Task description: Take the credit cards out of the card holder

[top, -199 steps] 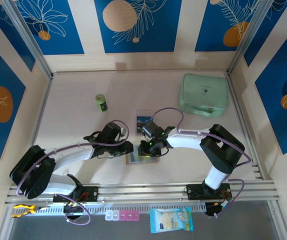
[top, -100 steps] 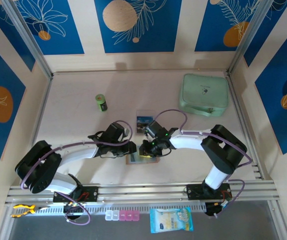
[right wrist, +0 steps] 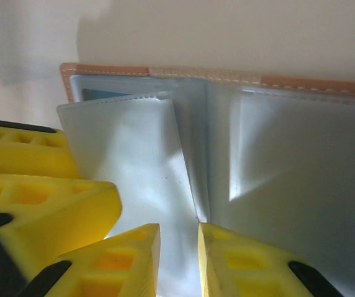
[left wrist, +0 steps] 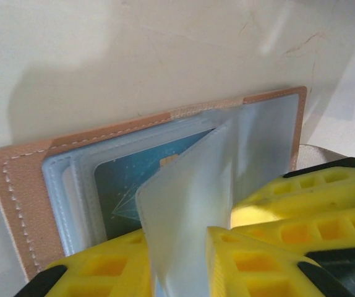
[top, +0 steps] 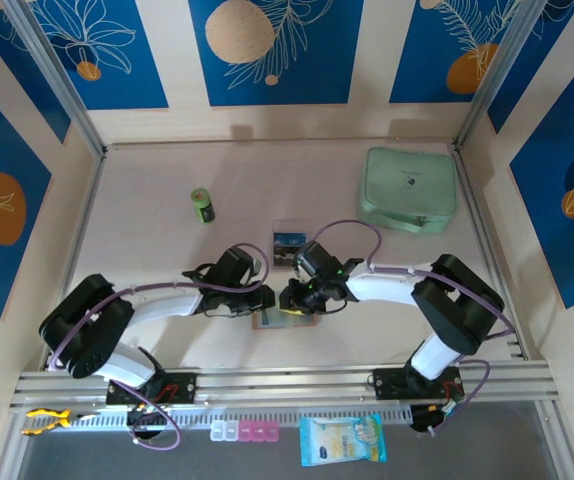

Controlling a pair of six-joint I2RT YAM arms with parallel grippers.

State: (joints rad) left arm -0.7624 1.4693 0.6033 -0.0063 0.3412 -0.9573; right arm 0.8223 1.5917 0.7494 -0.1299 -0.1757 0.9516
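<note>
Left hand (left wrist: 177, 263) has its fingers apart at a raised clear plastic pocket leaf (left wrist: 190, 179), next to a blue printed credit card (left wrist: 125, 185) in the tan leather card holder (left wrist: 23, 198). Right hand (right wrist: 177, 238) has its fingers apart over the same clear leaf

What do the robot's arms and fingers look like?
Both arms, the left arm and the right arm, are smooth white tubes with chunky black joints. Thin purple cables loop alongside them. The fingers are bright yellow blocks with square holes, like a waffle.
</note>
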